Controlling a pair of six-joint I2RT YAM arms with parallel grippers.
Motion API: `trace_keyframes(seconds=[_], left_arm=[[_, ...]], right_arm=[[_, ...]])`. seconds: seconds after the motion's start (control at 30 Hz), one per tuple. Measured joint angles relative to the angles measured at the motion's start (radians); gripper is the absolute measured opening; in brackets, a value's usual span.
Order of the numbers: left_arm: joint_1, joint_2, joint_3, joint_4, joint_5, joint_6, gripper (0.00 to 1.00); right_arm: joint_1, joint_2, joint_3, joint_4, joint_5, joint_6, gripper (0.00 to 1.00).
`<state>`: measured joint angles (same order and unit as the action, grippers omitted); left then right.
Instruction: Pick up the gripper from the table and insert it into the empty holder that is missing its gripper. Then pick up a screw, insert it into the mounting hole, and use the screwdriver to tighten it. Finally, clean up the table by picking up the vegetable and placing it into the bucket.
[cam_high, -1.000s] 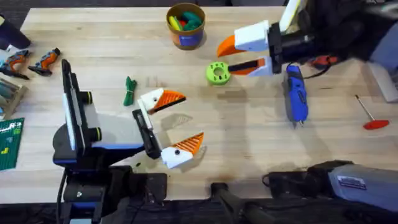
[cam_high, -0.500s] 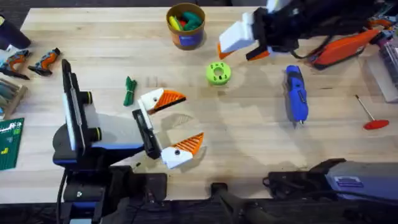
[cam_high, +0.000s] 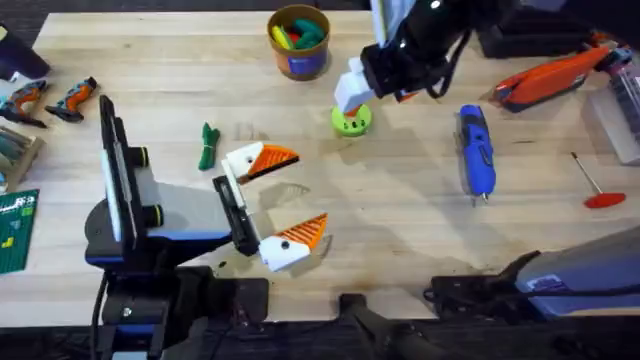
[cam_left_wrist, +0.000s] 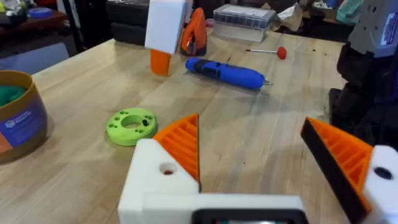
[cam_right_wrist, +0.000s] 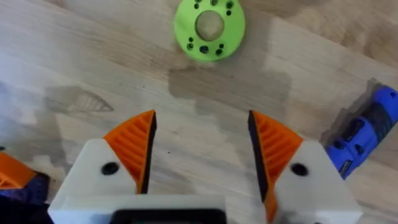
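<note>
My right gripper (cam_high: 355, 95) hangs open just above the table, fingers pointing down beside the lime-green disc (cam_high: 350, 121), which lies ahead of it (cam_right_wrist: 209, 28). Both its white holders carry orange fingers (cam_right_wrist: 134, 146). The blue screwdriver (cam_high: 476, 150) lies to the right. The dark-green vegetable (cam_high: 208, 145) rests left of my left gripper (cam_high: 308, 190), which is open and empty above the table's front middle. The yellow-orange bucket (cam_high: 298, 40) stands at the back with toy pieces inside. The loose gripper piece and the screw are out of view.
A thin red-handled tool (cam_high: 595, 185) lies at the right, and a big orange tool (cam_high: 555, 75) at the back right. Small orange-and-black items (cam_high: 50, 100) sit at the left edge. Bare wood spreads between the screwdriver and my left gripper.
My right arm has swung left from the back right, turning its gripper downward over the lime-green disc. The left arm and the table objects have not moved.
</note>
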<state>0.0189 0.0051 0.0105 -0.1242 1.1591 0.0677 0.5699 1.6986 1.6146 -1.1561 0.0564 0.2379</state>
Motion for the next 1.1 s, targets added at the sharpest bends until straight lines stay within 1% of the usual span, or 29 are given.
trace_keyframes(seconds=[0.3,0.5,0.63,0.87,0.97,1.0,1.03,1.1], left_arm=[[0.0,0.0,0.0,0.0,0.0,0.0,0.985],[0.0,0.0,0.0,0.0,0.0,0.0,0.985],[0.0,0.0,0.0,0.0,0.0,0.0,0.985],[0.0,0.0,0.0,0.0,0.0,0.0,0.986],[0.0,0.0,0.0,0.0,0.0,0.0,0.986],[0.0,0.0,0.0,0.0,0.0,0.0,0.986],[0.0,0.0,0.0,0.0,0.0,0.0,0.986],[0.0,0.0,0.0,0.0,0.0,0.0,0.986]], right_arm=[[0.004,0.061,0.0,0.004,0.053,0.0,0.749],[0.004,0.112,0.0,0.014,0.058,0.0,0.64],[0.004,0.153,0.0,0.036,0.059,0.0,0.629],[0.004,0.2,0.0,0.076,0.059,0.003,0.64],[0.004,0.205,0.0,0.101,0.059,0.008,0.609],[0.004,0.207,0.0,0.109,0.059,0.01,0.608],[0.005,0.209,0.0,0.113,0.059,0.014,0.656],[0.006,0.216,0.0,0.117,0.059,0.022,0.782]])
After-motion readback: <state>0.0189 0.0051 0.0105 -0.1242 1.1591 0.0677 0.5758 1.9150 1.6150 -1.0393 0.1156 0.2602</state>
